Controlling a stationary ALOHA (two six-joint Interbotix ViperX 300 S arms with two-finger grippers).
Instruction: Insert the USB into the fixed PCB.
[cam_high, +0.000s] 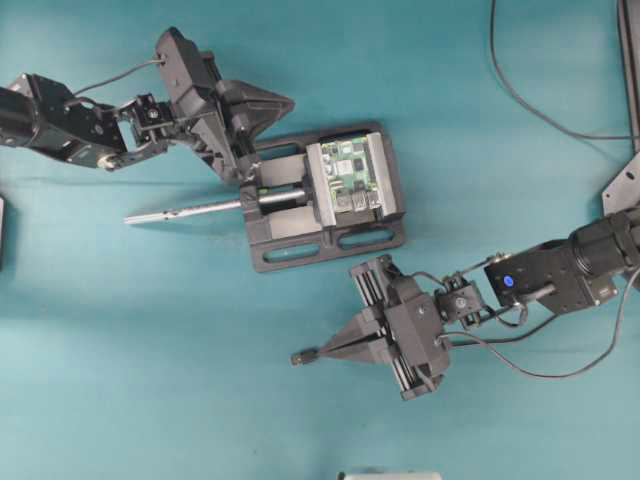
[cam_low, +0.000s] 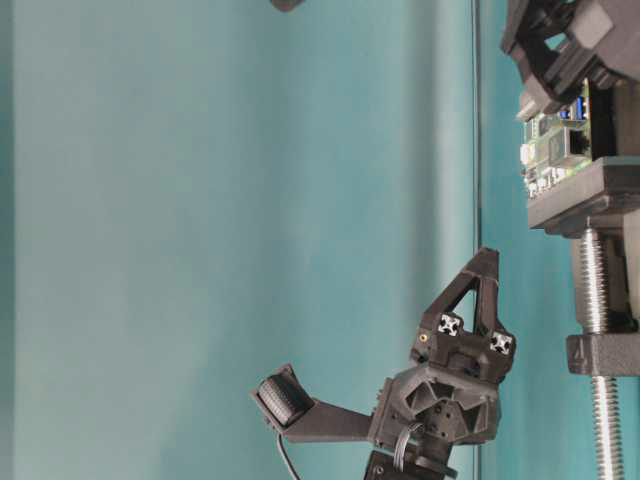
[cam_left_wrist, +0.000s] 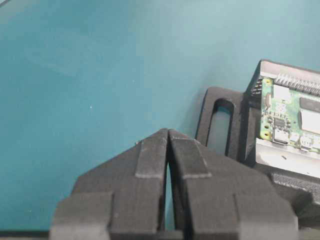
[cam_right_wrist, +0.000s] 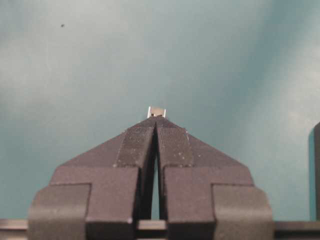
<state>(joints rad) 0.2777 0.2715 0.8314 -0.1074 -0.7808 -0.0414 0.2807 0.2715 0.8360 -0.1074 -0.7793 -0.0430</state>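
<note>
The USB (cam_high: 300, 356) is a tiny dark plug pinched at the very tips of my right gripper (cam_high: 320, 351), which is shut on it. Its metallic tip (cam_right_wrist: 157, 111) pokes out past the closed fingertips (cam_right_wrist: 172, 142). This gripper hovers in front of the vise and points left. The fixed PCB (cam_high: 350, 172), a small green board, is clamped in the black vise (cam_high: 300, 245). In the left wrist view the fixed PCB (cam_left_wrist: 295, 117) shows at the right. My left gripper (cam_high: 288, 102) is shut and empty, just behind the vise's left rear corner.
The vise's silver screw rod (cam_high: 180, 211) sticks out to the left over the teal table. A loose black cable (cam_high: 510, 90) curves across the far right. A metal bracket (cam_high: 625, 185) sits at the right edge.
</note>
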